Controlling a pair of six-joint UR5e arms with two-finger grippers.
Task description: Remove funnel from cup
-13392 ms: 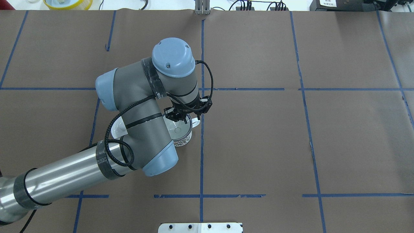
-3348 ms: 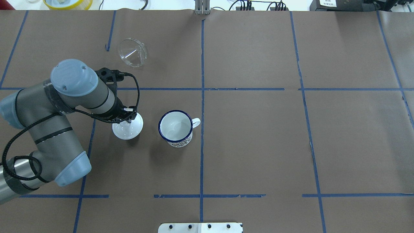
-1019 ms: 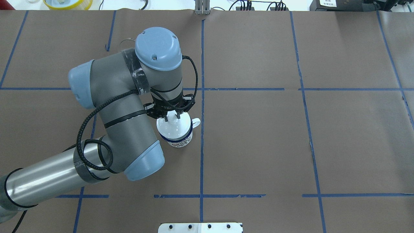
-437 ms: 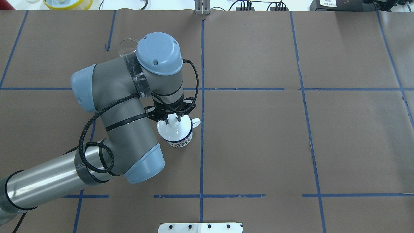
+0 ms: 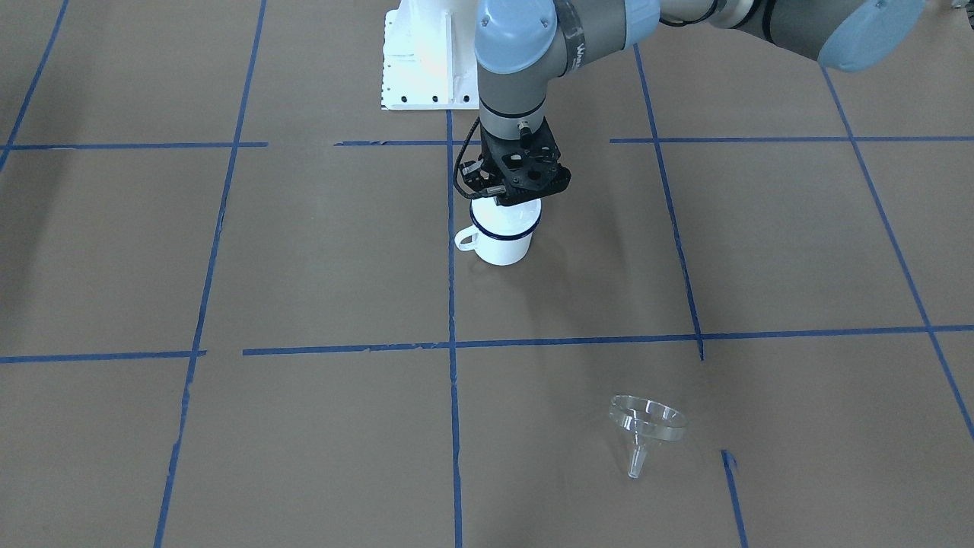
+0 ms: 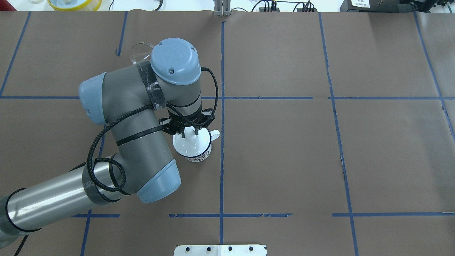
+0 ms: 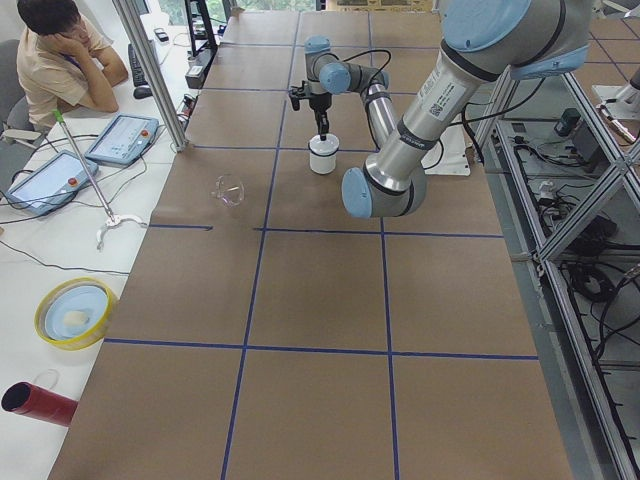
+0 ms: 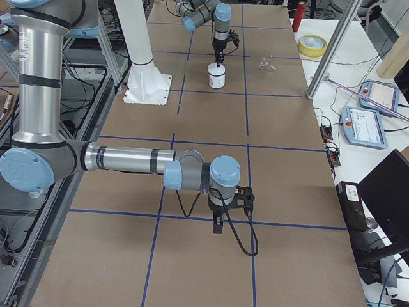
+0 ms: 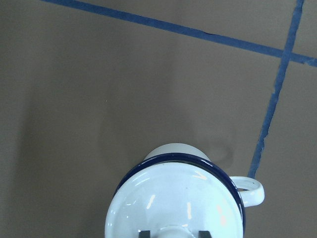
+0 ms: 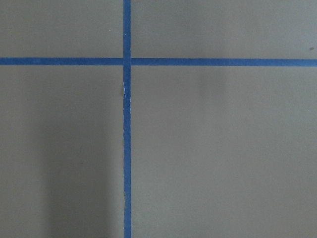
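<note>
In the view from above, the left arm (image 6: 53, 202) is coming in from the lower left. In the upper left, the funnel (image 6: 138, 53) is peeking out from behind that arm. It is lying on its side on the bench (image 6: 320, 160), all by itself, so it looks like it is already out of the cup. In the middle, the left jaws are hanging over the cup (image 6: 199, 153), and a round white lid (image 6: 187, 144) is sitting on top of it. The jaws are standing on each side of the lid's knob and squeezed on it, so they are still holding it. The funnel is lying well apart from these jaws, up and to the left. In the front view its spout is pointing at the bottom of the picture. The left arm is the nearer one. The right jaws are sitting far off, and I cannot tell if they are let go or squeezed.
</note>
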